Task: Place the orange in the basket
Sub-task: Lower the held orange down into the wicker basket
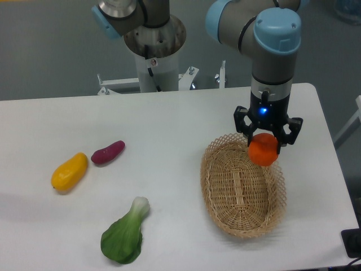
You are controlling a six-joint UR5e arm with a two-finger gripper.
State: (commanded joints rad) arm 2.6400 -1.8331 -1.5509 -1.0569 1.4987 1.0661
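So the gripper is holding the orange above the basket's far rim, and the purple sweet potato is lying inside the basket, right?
Not quite. The fixed camera shows the purple sweet potato on the table, left of the basket, beside the yellow fruit. The gripper does hold the orange above the far rim.

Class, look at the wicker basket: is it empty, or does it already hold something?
Empty. The basket shows only bare weave inside; the orange sits in the gripper over its far rim, not yet released.

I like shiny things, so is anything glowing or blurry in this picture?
In the fixed camera view, a small blue light glows on the wrist just above the gripper. Lighting is soft and even, with only faint shadows under the basket and vegetables. The orange looks sharp, without glare.
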